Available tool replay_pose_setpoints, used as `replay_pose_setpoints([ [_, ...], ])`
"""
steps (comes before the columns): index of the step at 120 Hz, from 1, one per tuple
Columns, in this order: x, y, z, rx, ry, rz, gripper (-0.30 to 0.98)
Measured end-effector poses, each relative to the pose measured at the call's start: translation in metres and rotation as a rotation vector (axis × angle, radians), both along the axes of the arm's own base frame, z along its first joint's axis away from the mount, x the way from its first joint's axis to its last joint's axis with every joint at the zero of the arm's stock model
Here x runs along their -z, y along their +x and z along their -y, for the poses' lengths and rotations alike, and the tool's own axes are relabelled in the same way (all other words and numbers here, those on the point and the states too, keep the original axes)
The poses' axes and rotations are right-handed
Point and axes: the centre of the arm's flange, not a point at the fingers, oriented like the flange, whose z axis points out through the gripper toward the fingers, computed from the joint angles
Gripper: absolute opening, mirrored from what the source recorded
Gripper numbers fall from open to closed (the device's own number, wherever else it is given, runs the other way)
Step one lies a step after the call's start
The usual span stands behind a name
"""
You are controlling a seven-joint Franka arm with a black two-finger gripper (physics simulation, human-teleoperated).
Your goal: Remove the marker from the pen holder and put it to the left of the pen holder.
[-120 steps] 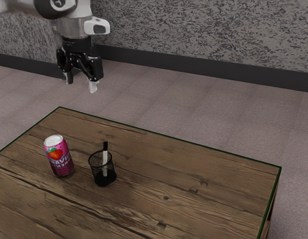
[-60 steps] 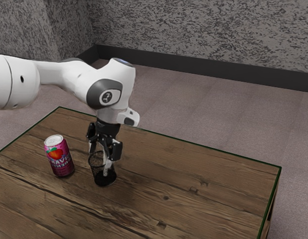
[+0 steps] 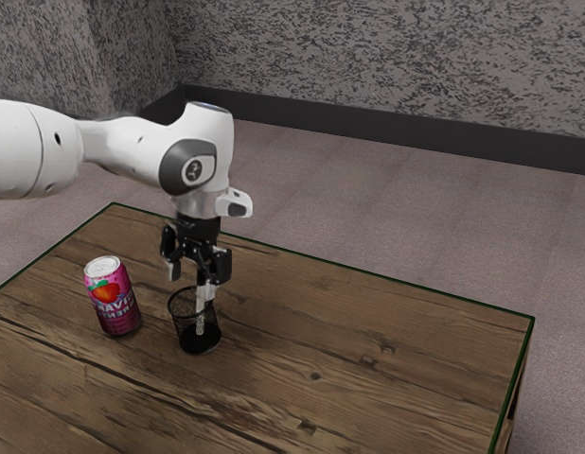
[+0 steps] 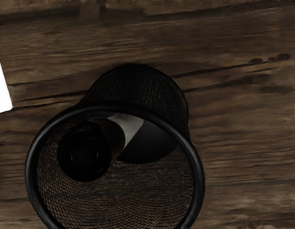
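The open pincer point(image 3: 191, 286) hangs over the round black mesh pen holder point(image 4: 198, 177). Off-centre closing could jam the slim white, black-capped marker point(image 4: 84, 151) below, tipping the holder

Pen holder point(image 3: 196, 336) in both views: exterior sidelong, farther; wrist downward, close.

Pink can point(image 3: 113, 303): I see it upright, lower left.
Wooden table point(image 3: 406, 388): across my lower frame.
Wall point(image 3: 397, 76): along the top.
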Motion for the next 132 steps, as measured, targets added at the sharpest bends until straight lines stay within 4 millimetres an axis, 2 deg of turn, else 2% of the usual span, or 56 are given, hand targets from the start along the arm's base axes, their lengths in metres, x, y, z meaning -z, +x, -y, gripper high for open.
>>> replay_pose_setpoints([
  [25, 0.008, 0.012, -0.001, -0.041, -0.017, 0.057, 0.62],
  [44, 0.009, 0.021, -0.016, -0.09, -0.025, 0.088, 0.56],
  [87, 0.011, 0.023, -0.015, -0.14, -0.035, 0.105, 0.15],
  [116, 0.009, 0.024, -0.022, -0.167, -0.03, 0.113, -0.02],
  [125, 0.001, 0.023, -0.026, -0.177, -0.027, 0.125, -0.04],
  [132, -0.026, 0.019, -0.032, -0.187, -0.026, 0.153, -0.06],
])
